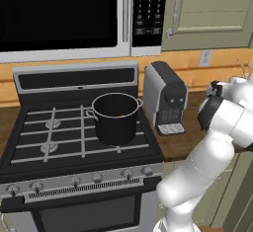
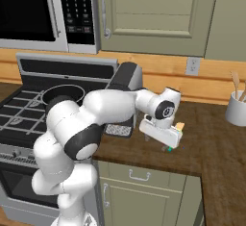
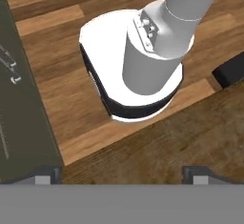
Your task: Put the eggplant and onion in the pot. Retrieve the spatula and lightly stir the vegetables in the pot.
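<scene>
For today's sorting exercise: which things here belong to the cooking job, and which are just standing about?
Job:
- pot on the stove
- spatula, green bit under the end effector

Standing about:
- coffee machine
- microwave
- utensil holder

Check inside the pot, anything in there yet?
The pot on the stove shows dark inner wall with a faint reddish speck; its bottom is hidden by the near wall, so contents can't be confirmed.

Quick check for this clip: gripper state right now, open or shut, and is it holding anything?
Gripper: open, jaws spread wide, nothing between them, low over the wooden counter.
</scene>
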Controlling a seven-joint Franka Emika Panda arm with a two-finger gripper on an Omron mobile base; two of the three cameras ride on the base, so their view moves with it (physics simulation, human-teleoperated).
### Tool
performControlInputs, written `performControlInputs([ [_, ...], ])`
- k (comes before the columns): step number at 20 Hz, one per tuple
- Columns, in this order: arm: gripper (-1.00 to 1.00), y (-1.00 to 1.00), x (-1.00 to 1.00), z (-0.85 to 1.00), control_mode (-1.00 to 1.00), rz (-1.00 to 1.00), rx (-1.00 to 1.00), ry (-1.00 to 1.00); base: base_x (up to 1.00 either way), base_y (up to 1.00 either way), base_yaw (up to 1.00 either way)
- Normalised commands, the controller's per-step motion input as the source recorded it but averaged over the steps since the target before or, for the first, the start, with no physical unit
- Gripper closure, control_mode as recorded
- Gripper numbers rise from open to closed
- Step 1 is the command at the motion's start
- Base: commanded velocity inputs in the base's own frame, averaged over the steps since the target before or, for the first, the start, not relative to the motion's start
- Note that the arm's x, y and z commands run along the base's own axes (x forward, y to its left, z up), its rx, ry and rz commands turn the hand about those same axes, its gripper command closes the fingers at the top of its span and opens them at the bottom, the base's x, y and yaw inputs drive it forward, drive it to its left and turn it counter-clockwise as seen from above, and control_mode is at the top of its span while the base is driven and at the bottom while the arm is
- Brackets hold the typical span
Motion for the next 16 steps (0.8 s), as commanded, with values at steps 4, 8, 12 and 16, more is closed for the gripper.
performControlInputs([
  [4, -1.00, -0.33, 0.04, -0.31, -1.00, 0.00, -0.01, 0.00, 0.00, 0.00, 0.00],
  [8, -1.00, -0.21, 0.22, -0.55, -1.00, 0.00, -0.02, 0.00, 0.00, 0.00, 0.00],
  [12, -1.00, -0.23, 0.32, -0.43, -1.00, 0.00, -0.04, -0.04, 0.00, 0.00, 0.00],
  [16, -1.00, -0.24, 0.25, -0.29, -1.00, 0.00, -0.06, -0.08, 0.00, 0.00, 0.00],
])
